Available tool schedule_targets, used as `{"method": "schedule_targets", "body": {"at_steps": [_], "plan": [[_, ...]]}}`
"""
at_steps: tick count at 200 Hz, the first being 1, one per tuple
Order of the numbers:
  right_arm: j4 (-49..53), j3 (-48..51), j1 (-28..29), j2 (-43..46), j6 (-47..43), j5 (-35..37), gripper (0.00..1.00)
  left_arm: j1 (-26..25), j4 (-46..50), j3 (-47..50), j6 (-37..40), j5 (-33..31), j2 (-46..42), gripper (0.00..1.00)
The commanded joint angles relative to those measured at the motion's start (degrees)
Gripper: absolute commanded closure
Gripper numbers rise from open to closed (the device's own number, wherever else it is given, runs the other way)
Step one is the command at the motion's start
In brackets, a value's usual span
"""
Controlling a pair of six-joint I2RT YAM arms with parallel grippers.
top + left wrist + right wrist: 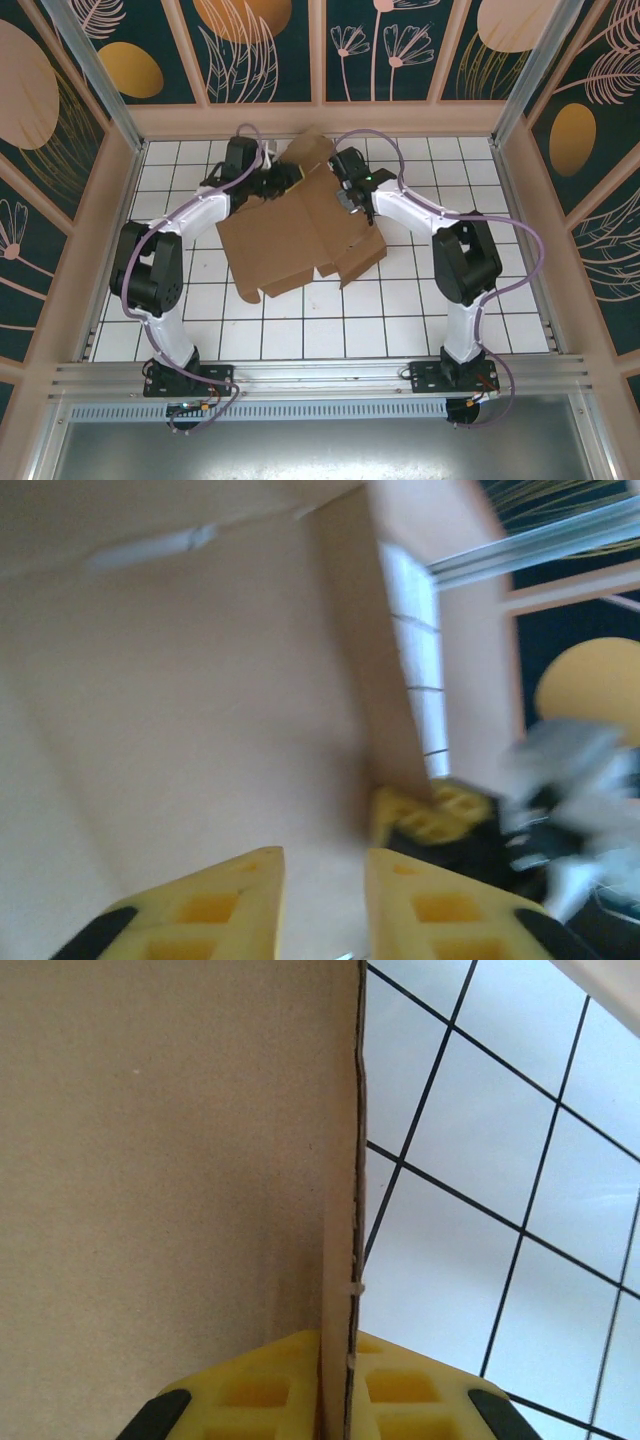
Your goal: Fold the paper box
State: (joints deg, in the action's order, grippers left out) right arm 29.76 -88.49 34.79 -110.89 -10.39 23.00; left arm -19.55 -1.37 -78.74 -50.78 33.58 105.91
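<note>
Paper box: we see the paper box [300, 232] as a brown cardboard sheet lying mostly flat and partly unfolded on the far middle of the tabletop [420, 300]. One flap rises at its far edge and loose tabs point toward the arm bases.

Left claw: we find the left claw [283, 178] at the far left part of the sheet, just beside the raised flap. In its wrist view the yellow fingers [235, 905] stand a narrow way apart. We see nothing pinched between them, only blurred cardboard beyond.

Right claw: the right claw [350, 196] sits at the far right edge of the sheet. In its wrist view the yellow fingers [260, 1390] press from both sides on a thin cardboard edge, so we read it as holding the paper box. That panel runs straight up the view, with cardboard to its left and white tiles to its right.

Claws together: both are over the far half of the sheet, near each other but apart.

Tabletop: white tiles with dark grid lines.
</note>
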Motion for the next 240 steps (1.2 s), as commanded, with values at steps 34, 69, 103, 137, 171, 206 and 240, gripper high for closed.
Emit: {"method": "schedule_targets", "body": {"at_steps": [34,69,103,137,171,206,240], "plan": [[1.09,-3.73,1.31,-1.28,-2.81,3.76,0.89,-0.77,0.76,-15.38,-6.6,5.33,12.88,0.52],[-0.1,-3.38,1.89,-0.66,-3.22,3.8,0.89,-2.11,4.62,-23.3,-6.37,5.26,18.51,0.44],[-1.14,-2.61,2.91,-0.17,-4.27,4.46,0.89,-2.95,5.6,-28.41,-6.32,5.97,20.65,0.42],[-2.85,-1.17,4.17,0.84,-5.27,5.53,0.89,-3.3,13.99,-34.84,-2.21,5.32,24.67,0.4],[-3.72,-0.99,5.26,0.85,-6.34,6.71,0.89,-3.4,19.84,-37.25,3.08,3.05,26.13,0.39],[-3.79,-1.95,7.09,-0.78,-7.07,8.09,0.89,-3.56,19.08,-38.08,4.06,4.13,26.99,0.38],[-4.38,-2.28,7.8,-0.78,-7.08,8.28,0.89,-3.92,20.47,-39.04,5.68,3.36,27.93,0.47]]}}
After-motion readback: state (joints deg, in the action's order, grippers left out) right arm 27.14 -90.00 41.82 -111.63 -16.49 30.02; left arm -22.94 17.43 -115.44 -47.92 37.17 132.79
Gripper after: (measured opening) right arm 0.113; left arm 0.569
